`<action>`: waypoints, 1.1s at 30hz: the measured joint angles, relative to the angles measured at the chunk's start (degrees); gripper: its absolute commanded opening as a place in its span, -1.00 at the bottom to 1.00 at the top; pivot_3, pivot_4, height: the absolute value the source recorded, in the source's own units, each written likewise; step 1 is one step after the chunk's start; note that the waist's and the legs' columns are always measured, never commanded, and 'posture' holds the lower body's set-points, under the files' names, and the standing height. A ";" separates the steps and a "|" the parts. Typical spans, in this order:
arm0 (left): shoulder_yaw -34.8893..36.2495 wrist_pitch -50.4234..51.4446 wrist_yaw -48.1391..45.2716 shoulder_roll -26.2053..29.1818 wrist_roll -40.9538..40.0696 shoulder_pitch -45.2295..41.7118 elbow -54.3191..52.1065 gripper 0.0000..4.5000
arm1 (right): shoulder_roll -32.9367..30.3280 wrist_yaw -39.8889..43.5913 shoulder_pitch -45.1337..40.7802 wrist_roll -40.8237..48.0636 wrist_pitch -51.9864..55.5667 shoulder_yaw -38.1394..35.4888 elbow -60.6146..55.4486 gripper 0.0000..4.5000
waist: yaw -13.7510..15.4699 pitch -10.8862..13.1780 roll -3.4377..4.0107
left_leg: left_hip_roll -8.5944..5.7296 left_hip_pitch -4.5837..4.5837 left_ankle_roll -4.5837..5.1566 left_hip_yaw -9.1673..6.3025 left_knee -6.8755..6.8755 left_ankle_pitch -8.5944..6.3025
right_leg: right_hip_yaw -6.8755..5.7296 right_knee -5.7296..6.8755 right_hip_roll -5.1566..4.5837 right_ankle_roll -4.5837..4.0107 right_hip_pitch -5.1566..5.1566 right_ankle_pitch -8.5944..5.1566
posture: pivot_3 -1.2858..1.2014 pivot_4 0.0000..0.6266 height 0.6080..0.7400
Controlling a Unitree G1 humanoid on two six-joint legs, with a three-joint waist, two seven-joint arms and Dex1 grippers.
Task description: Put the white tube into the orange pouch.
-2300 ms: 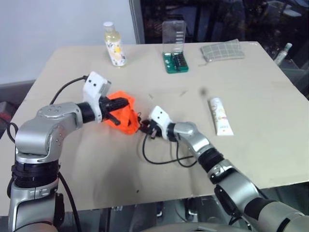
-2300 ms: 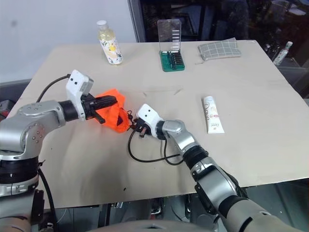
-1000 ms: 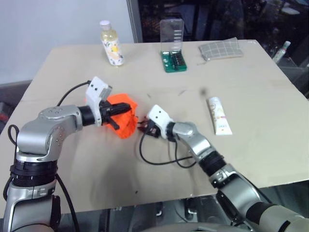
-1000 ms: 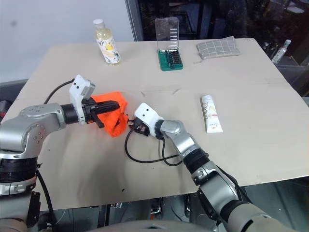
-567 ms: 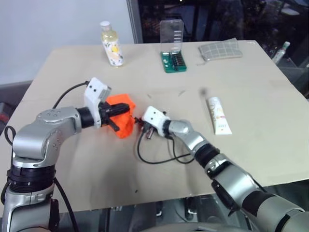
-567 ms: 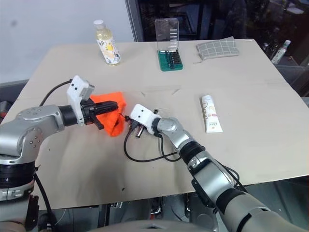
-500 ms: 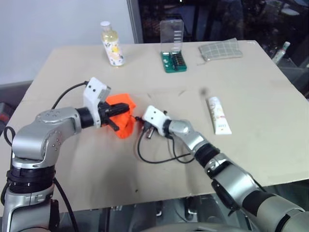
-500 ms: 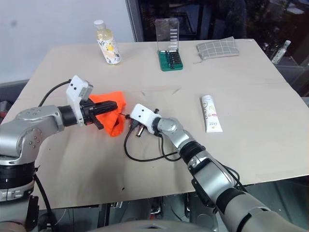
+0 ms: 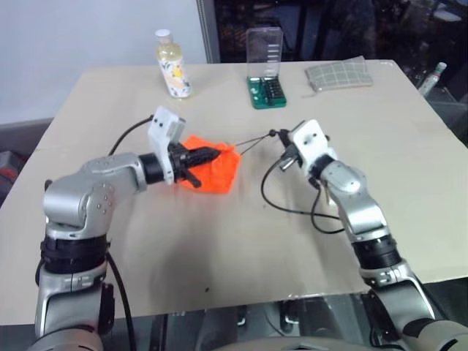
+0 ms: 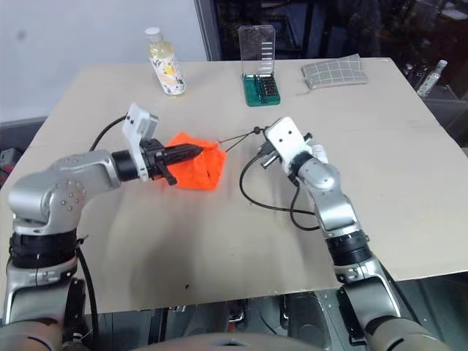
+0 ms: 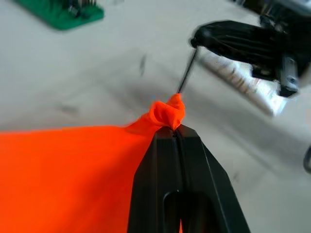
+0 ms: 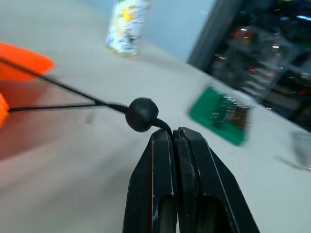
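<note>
The orange pouch (image 9: 218, 168) lies on the table left of centre. My left gripper (image 9: 210, 153) is shut on a bunched bit of fabric (image 11: 167, 112) at its mouth. From there the thin black cord (image 9: 252, 141) runs taut to its bead (image 12: 141, 114). My right gripper (image 12: 173, 134) is shut on the cord just behind the bead, held above the table to the pouch's right. In the left wrist view the white tube (image 11: 241, 80) lies on the table behind my right gripper (image 11: 221, 38). In the head views my right arm covers it.
At the table's far side stand a yellowish bottle (image 9: 171, 67), a green bit set with a clear lid (image 9: 265, 86) and a checked cloth pouch (image 9: 338, 75). A black cable (image 9: 292, 208) loops on the table under my right arm.
My right gripper shut on the cord beside the pouch, then swung right and up, drawing the cord taut. My left gripper shifted slightly right with the pouch. My right arm now covers the tube.
</note>
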 measured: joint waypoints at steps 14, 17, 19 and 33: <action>-8.39 -4.41 -1.31 -3.63 4.87 -2.68 8.00 -1.00 | -5.20 3.95 5.41 1.93 8.59 1.47 -3.55 0.30 | 0.38 0.07 -0.05 | -0.05 -0.10 0.34 -0.01 0.04 0.11 | 0.01 -0.05 -0.04 0.00 0.00 0.00 | 0.03 -0.52 1.00; -8.36 -4.61 -1.38 -3.98 5.02 -2.81 8.11 -1.00 | -7.11 3.85 7.40 1.93 11.88 0.30 -7.16 0.43 | 0.34 0.08 -0.06 | -0.05 -0.10 0.34 0.01 0.05 0.10 | 0.02 -0.09 -0.05 0.00 0.00 0.00 | 0.03 -0.52 1.00; -8.26 -4.70 -1.52 -3.98 5.14 -2.80 8.24 -1.00 | -8.48 2.20 10.58 2.00 16.87 -2.82 -11.23 0.43 | 0.45 0.08 -0.06 | -0.03 -0.11 0.30 -0.03 0.05 0.07 | 0.00 -0.09 -0.05 0.00 0.01 0.00 | 0.03 -0.52 1.00; -8.21 -5.68 -1.47 -4.20 6.34 -2.79 8.29 -1.00 | -6.96 -4.89 12.97 5.09 35.91 -11.91 -11.84 0.43 | 0.39 0.05 -0.10 | -0.07 -0.08 0.18 -0.04 0.12 -0.07 | -0.02 -0.09 -0.02 0.01 0.08 0.01 | 0.03 -0.52 1.00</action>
